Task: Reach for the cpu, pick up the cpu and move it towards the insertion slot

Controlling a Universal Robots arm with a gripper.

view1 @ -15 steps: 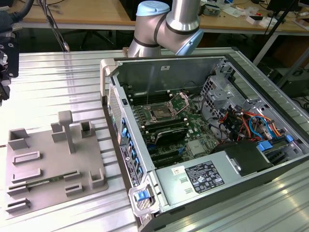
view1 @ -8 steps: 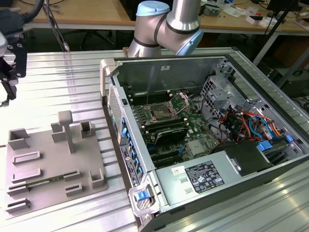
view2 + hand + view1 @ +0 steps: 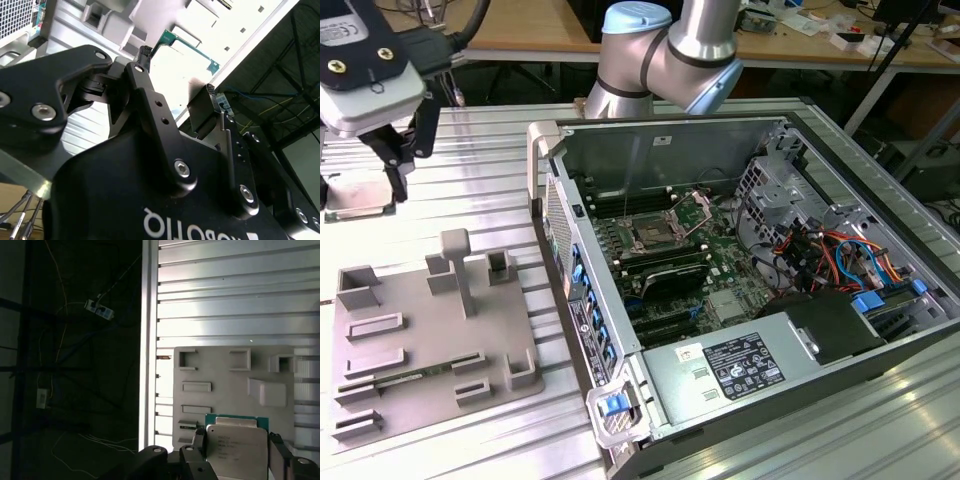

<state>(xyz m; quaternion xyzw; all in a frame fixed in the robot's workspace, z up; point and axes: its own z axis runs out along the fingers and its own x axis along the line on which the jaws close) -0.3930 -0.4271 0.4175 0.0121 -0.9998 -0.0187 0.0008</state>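
The cpu (image 3: pixel 360 195), a thin silvery square with a green edge, is at the exterior view's far left, beyond the grey tray. My gripper (image 3: pixel 360 186) hangs over it, one dark finger (image 3: pixel 396 178) at its side. In the first wrist view the cpu (image 3: pixel 235 444) sits between the two fingers (image 3: pixel 200 441), which touch its opposite edges. The second wrist view shows the cpu (image 3: pixel 186 57) bright between the fingertips (image 3: pixel 145 52). The insertion slot (image 3: pixel 653 235), a shiny metal frame with a dark centre, lies on the motherboard inside the open computer case.
The grey plastic tray (image 3: pixel 420 320) with raised blocks lies on the ribbed metal table (image 3: pixel 470 180), left of the open computer case (image 3: pixel 552 180). The arm's elbow (image 3: pixel 660 50) stands behind the case. Cables and a power supply (image 3: pixel 740 365) fill the case's right side.
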